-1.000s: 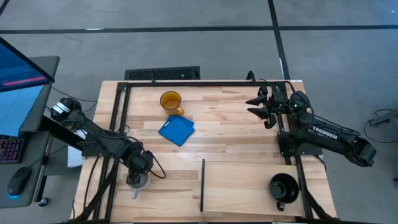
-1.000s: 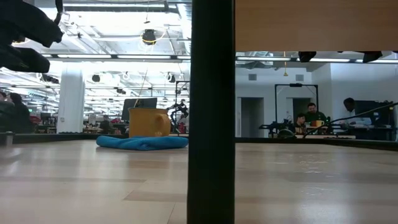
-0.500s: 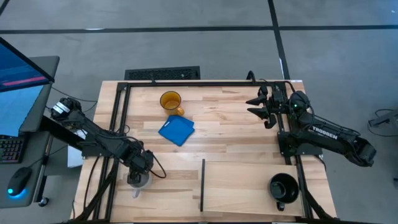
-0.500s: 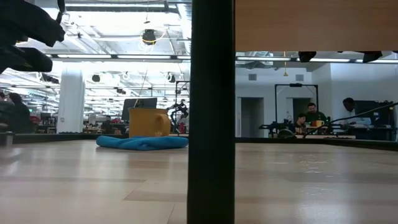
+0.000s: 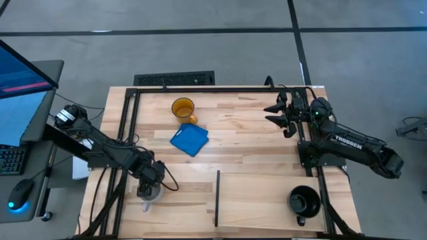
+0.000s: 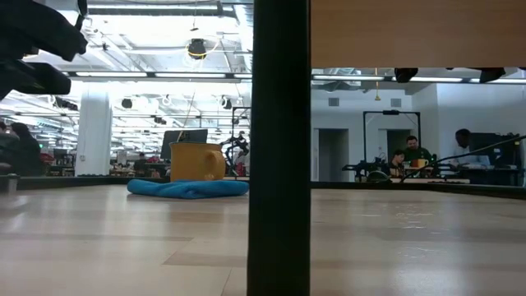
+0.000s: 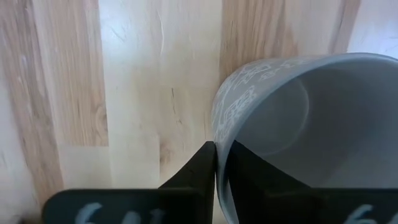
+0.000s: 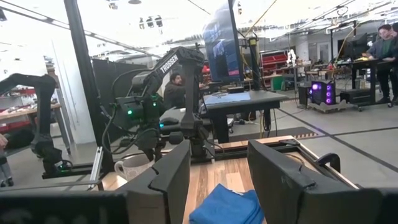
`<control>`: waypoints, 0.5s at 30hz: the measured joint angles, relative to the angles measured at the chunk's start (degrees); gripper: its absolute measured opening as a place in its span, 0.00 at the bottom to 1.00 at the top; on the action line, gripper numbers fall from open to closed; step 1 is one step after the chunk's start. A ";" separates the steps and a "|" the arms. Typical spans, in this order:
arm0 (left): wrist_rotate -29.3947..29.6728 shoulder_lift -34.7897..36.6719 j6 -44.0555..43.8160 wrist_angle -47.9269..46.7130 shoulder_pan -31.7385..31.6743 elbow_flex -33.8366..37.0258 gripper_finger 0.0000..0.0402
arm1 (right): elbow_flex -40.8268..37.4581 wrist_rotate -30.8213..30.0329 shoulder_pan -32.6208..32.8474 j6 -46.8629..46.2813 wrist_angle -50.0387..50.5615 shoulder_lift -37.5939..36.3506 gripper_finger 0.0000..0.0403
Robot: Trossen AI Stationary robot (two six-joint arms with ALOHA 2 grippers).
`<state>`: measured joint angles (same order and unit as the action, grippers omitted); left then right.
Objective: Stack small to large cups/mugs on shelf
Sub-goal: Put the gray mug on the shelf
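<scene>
Left pincer [image 7: 216, 163] was clenched on the grey mug's [image 7: 292, 124] rim; right pincer [image 8: 217, 163] was held released above the surface [image 5: 253, 133].

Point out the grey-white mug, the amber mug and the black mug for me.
grey-white mug [image 7: 292, 124]: left wrist view, inner wall below the rim.
amber mug [image 5: 182, 107]: high view, centre of its open mouth.
black mug [image 5: 303, 199]: high view, dark interior inside the rim.
</scene>
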<state>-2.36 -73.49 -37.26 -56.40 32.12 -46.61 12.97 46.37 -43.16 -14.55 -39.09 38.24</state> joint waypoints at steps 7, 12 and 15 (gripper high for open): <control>0.10 0.00 0.00 0.10 -0.01 0.00 0.04 | 0.00 0.00 0.00 0.00 0.11 -0.02 0.45; 0.25 0.00 0.00 0.35 0.00 0.00 0.06 | 0.01 0.00 0.00 0.00 0.11 -0.02 0.45; 0.31 0.00 0.00 0.45 -0.02 0.00 0.06 | 0.02 0.00 0.00 0.00 0.11 -0.02 0.45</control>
<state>-2.04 -73.49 -37.26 -55.94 32.10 -46.61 12.99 46.37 -43.16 -14.55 -38.98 38.22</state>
